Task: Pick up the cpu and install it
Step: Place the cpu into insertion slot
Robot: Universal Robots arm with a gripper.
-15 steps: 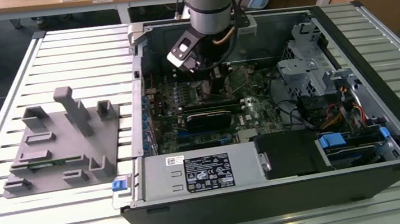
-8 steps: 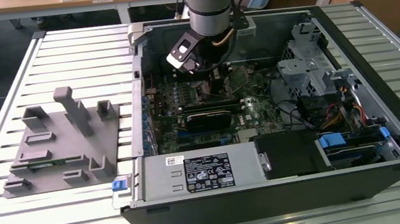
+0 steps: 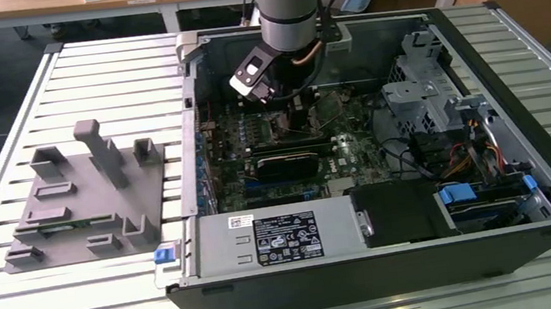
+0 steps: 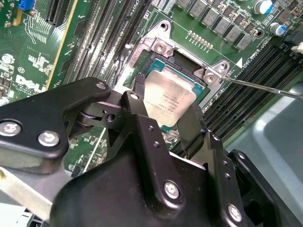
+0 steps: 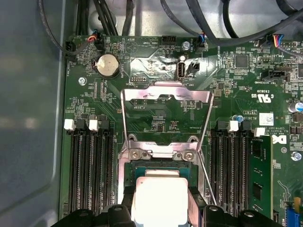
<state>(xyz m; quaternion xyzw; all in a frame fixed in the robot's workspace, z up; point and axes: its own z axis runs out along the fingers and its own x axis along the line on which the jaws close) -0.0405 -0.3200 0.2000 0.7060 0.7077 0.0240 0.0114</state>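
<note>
- Inside the open computer case [image 3: 527, 172], exterior view: the arm reaches down to the motherboard [image 3: 252, 137], with the gripper [image 3: 298, 117] low over it. A grey plastic fixture [image 3: 84, 200] lies well apart from the gripper, outside the case.
- Second wrist view: the gripper [image 4: 168, 108] is clenched on the cpu [image 4: 171, 97], with one black finger [image 4: 138, 101] against each of two opposite edges. The chip sits within the socket frame [image 4: 158, 46]. Whether it is seated or just above cannot be told. A thin retention lever [image 4: 265, 89] stands free just beside the gripper.
- First wrist view: the pale top of the cpu [image 5: 158, 196] shows between the fingers. The load plate [image 5: 165, 94] is swung open beyond the fingertips, and memory slots [image 5: 90, 170] flank the gripper on both sides.
- Hazard, judged: a skewed or tilted chip could miss its keys and bend socket contacts. The likely cause is a slight twist in the grasp, or pressure before alignment.
- Hazard, judged: a finger could snag the lever, which lies near one fingertip.
- Edges and room: the frame rims the chip closely, so there is little sideways slack. The flanking slots lie low, and the space above the socket looks open.
</note>
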